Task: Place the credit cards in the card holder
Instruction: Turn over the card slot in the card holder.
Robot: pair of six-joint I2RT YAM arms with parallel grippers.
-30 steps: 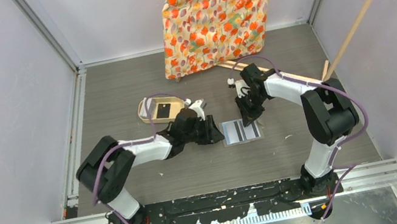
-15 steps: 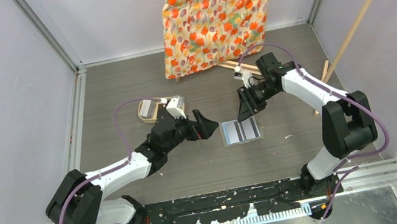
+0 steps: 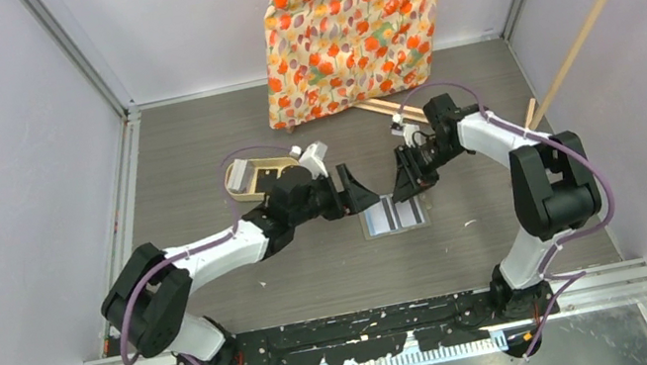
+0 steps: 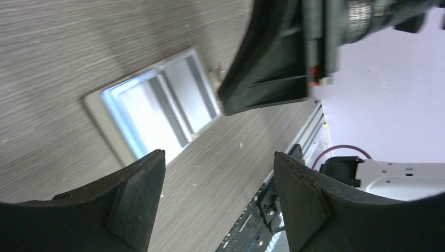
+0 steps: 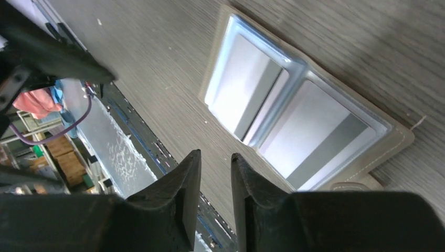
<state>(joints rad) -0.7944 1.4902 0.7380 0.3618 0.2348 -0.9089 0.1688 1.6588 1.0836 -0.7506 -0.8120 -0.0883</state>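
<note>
Tan tray (image 3: 242,172) well left of card holder (image 3: 393,214). Left gripper (image 3: 361,191) just up-left of card holder, fingers wide apart, empty. Card holder open flat on table, pale credit cards (image 5: 246,89) in both pockets. Right gripper (image 5: 215,155) over its top edge, fingers slightly parted, empty.

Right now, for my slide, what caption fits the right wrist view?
Right gripper, narrowly open and empty, hovers over the opened card holder on the table.
</note>
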